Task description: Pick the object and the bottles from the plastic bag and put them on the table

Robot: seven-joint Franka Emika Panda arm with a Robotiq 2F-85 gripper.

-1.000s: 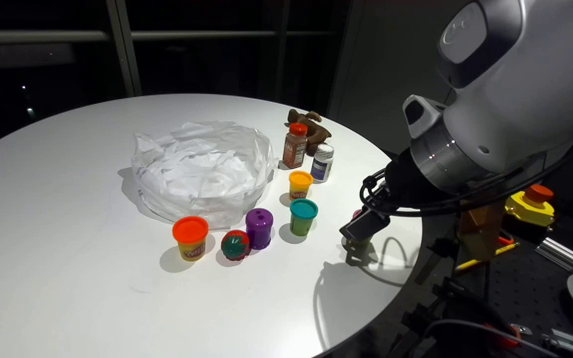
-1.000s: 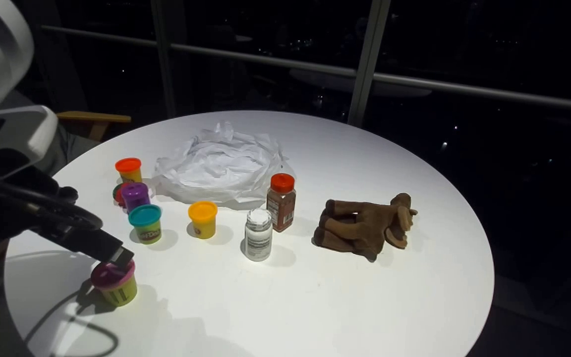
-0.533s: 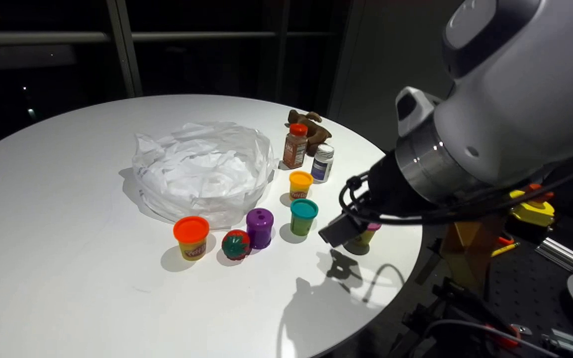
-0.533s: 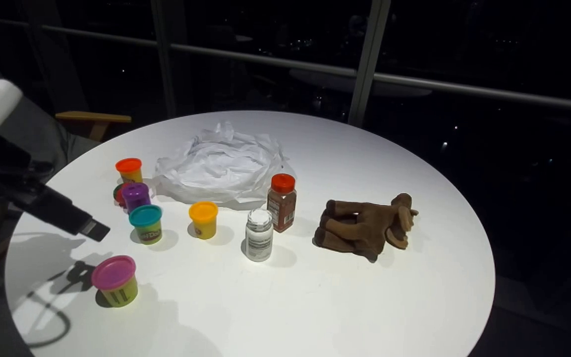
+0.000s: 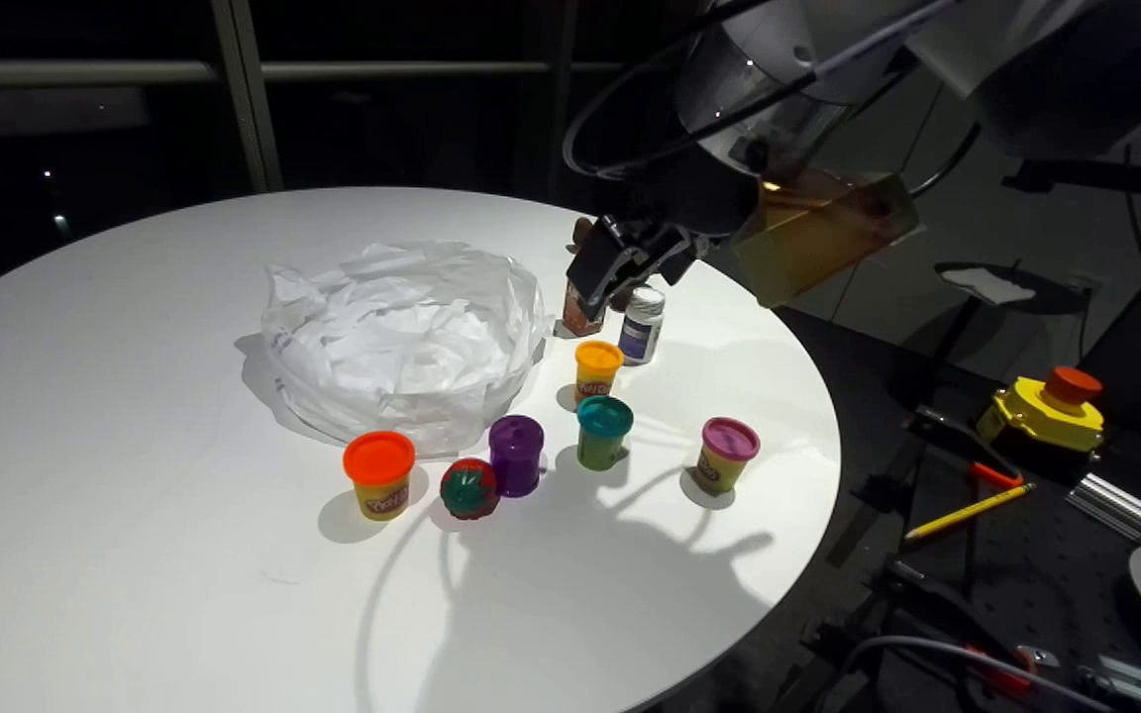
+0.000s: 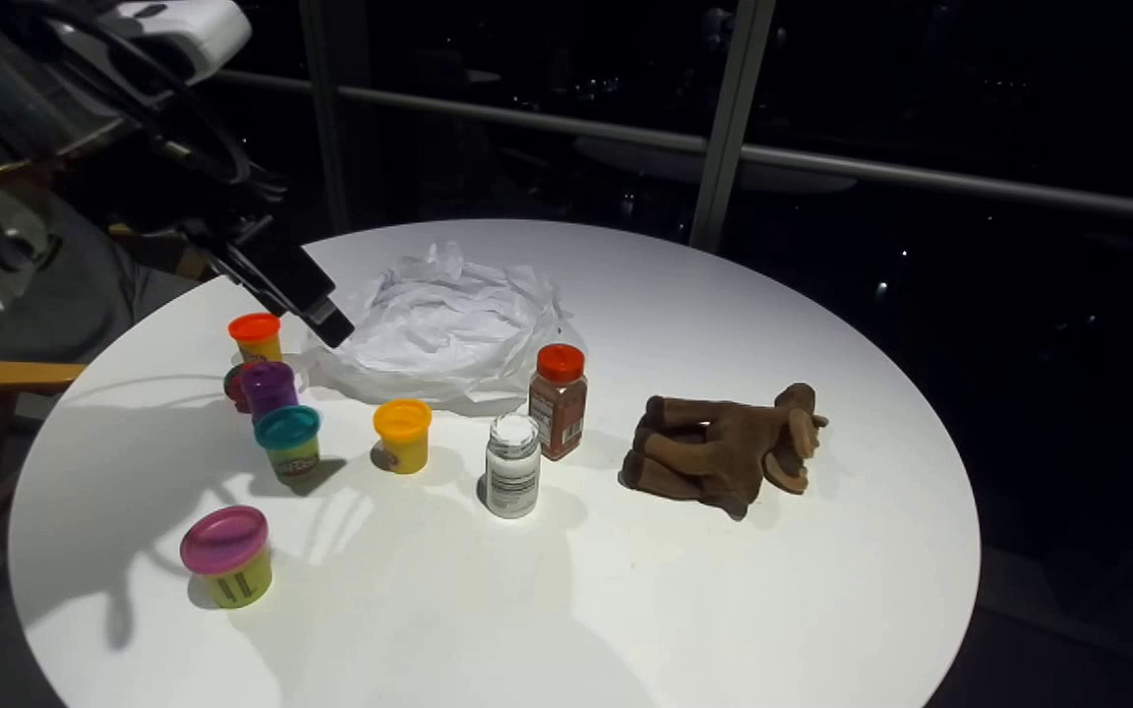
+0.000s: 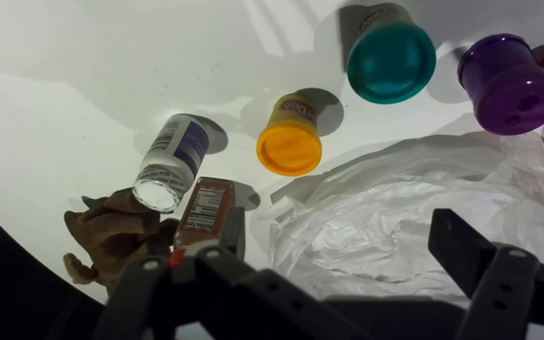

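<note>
Hovering near plastic bag (image 5: 407, 337) with wide-spread gripper (image 7: 339, 224) (empty-handed). Apparently done unpacking; best retreat high, clear of seasoning bottle (image 6: 559, 411).

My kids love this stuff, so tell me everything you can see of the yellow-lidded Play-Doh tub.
The yellow-lidded Play-Doh tub is round, its orange-yellow lid wider than the yellow body; both look plastic. A reddish label reads Play-Doh. The lid is on, hiding the contents. The tub stands upright on the white table, between the teal-lidded tub and the white bottle. Only the table appears to touch it.
</note>
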